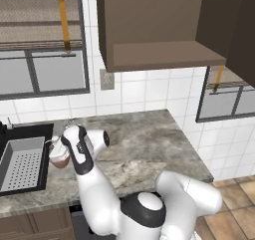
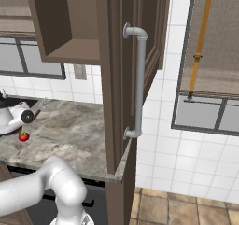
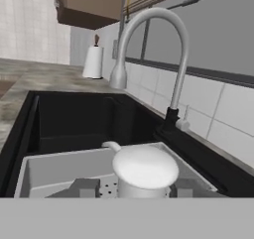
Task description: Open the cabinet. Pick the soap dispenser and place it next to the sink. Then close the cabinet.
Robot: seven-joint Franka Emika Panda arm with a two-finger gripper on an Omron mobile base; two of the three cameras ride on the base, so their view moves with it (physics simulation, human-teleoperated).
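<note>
Holding nothing

The left base view looks from behind the arm (image 1: 99, 194), forward and down over the tabletop (image 1: 149, 149), with the sink (image 1: 22, 164) at its left edge and the open cabinet (image 1: 159, 30) overhead. The right base view faces the same tabletop (image 2: 70, 135) from the other side, close against the cabinet's open door (image 2: 119, 79), whose bar handle (image 2: 140, 84) stands near the lens. These 2 views share the tabletop, the cabinet interior and the tiled wall. The hand view sits low and very near the sink (image 3: 79, 129), looking across the basin toward the faucet (image 3: 158, 49), with the soap dispenser's white pump top (image 3: 144, 169) right before the lens.
</note>
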